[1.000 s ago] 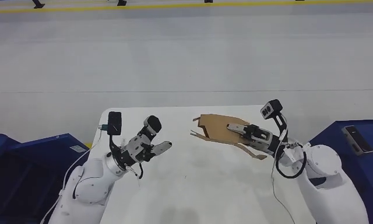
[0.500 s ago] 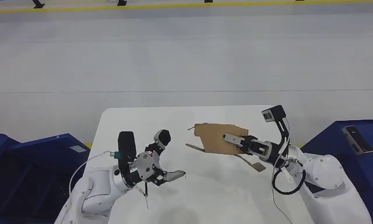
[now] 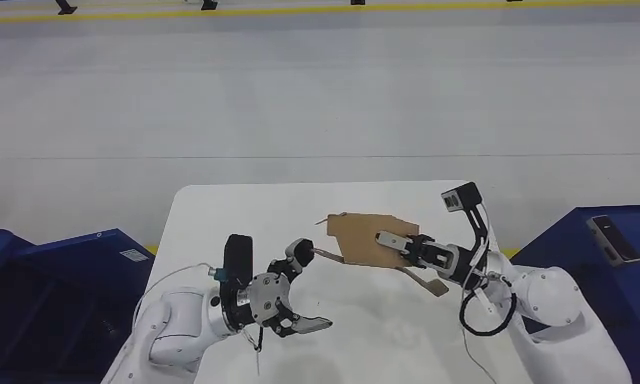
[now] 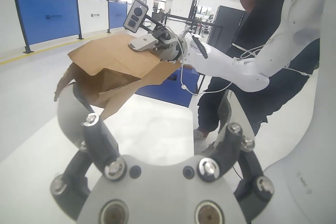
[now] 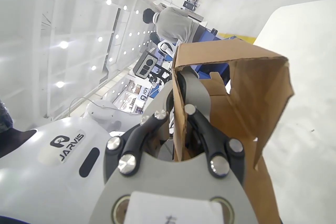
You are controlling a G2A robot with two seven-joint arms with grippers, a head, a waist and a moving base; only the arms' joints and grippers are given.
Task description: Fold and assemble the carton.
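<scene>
The left hand (image 4: pixel 149 100) gapes wide, one finger seemingly touching a lower flap of the carton (image 4: pixel 115 62); the right hand (image 4: pixel 147 46) clamps its top panel above the table (image 4: pixel 162 128).

The carton (image 3: pixel 368 232), of brown corrugated board, is partly opened into a slanted sleeve with its end flaps loose and unfolded, held over the right-centre of the white table (image 3: pixel 240 219) with one panel clamped in the right pincer (image 3: pixel 397 242).
</scene>
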